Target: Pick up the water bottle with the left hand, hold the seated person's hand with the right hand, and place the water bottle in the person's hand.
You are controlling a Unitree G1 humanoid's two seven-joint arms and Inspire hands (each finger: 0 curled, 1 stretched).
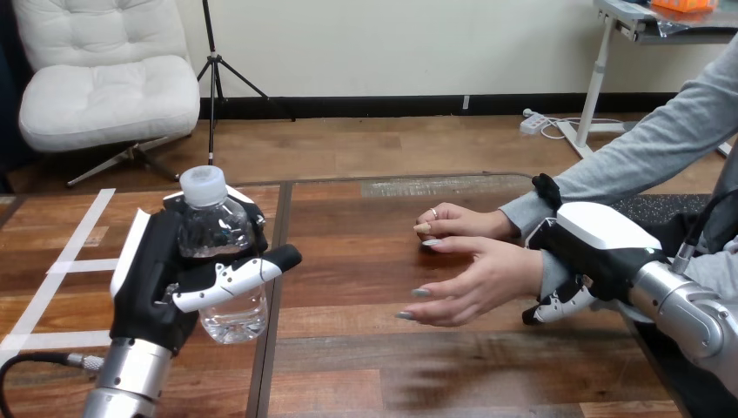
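Note:
A clear plastic water bottle (215, 228) with a white cap stands upright in my left hand (150, 280) at the view's left, lifted a little above the wooden table (365, 357). That hand's fingers and thumb are curled round the bottle's body. At the right, the person's hand (480, 277) reaches out over the table, palm turned sideways and fingers spread, empty. My right hand (599, 242) sits on that arm's wrist, its fingers curled under it. A wide gap lies between the bottle and the person's outstretched hand.
The person's other hand (457, 222) is held loosely curled over the table just behind the outstretched one. White tape lines (77, 237) mark the table's left part. A dark mat (663, 209) lies at the far right.

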